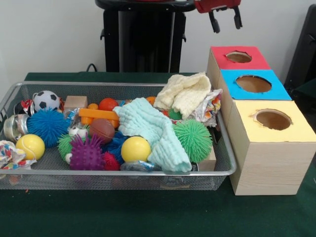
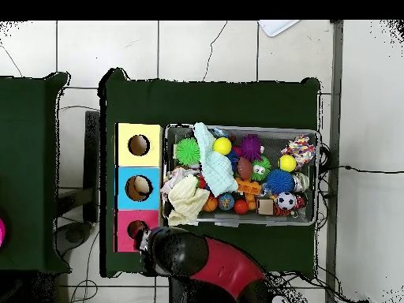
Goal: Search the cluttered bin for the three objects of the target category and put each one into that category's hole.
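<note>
The pincer (image 1: 225,20) hangs high up, above the far end of the row of boxes. Its two black fingers (image 1: 214,23) stand apart and nothing is between them, so it is open and empty. From above, the red and black arm (image 2: 197,257) lies by the red box, outside the bin.

Under the pincer stand three boxes in a row, touching each other. The red box (image 1: 253,63) is at the back, the blue box (image 1: 276,92) is in the middle and the yellow box (image 1: 296,132) is at the front. Each one has a round hole on top. From above, something pale shows inside the blue box's hole (image 2: 140,186).

Just beside the boxes is the wire bin (image 1: 113,174) on the green desk (image 1: 148,217). It is full of toys and cloths. A pale green cloth (image 1: 153,131) lies across the middle. A cream cloth (image 1: 185,94) is heaped at the back, near the boxes. A green spiky ball (image 1: 193,139) sits next to the pale green cloth. A yellow ball (image 1: 135,149) is in front. A purple spiky ball (image 1: 87,154) is near it, and a brown ball (image 1: 102,130) is behind that. A blue fuzzy ball (image 1: 48,126), a soccer ball (image 1: 46,100) and another yellow ball (image 1: 30,146) are at the far end from the boxes. An orange toy (image 1: 98,116) lies near the middle.
</note>
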You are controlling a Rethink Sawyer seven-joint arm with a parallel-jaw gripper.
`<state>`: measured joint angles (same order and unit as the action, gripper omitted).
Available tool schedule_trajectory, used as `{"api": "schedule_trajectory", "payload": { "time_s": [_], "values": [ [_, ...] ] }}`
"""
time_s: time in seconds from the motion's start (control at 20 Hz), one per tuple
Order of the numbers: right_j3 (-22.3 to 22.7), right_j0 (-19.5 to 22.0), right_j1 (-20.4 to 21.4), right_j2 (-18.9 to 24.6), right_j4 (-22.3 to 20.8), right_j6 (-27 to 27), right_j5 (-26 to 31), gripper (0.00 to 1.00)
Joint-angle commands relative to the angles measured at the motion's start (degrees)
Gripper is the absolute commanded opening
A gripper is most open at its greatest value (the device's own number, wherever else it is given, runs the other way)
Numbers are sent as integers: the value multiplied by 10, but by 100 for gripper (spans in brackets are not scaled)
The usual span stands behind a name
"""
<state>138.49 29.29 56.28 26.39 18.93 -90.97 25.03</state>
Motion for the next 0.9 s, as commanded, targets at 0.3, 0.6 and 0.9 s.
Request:
{"api": "schedule_trajectory", "payload": {
  "time_s": [0.3,0.6,0.9],
  "values": [
    [-188,-34,-30,-132,-120,-75,65,100],
    [-208,7,-58,-100,-163,1,39,100],
    [-251,25,-79,-110,-219,11,47,100]
  ]
}}
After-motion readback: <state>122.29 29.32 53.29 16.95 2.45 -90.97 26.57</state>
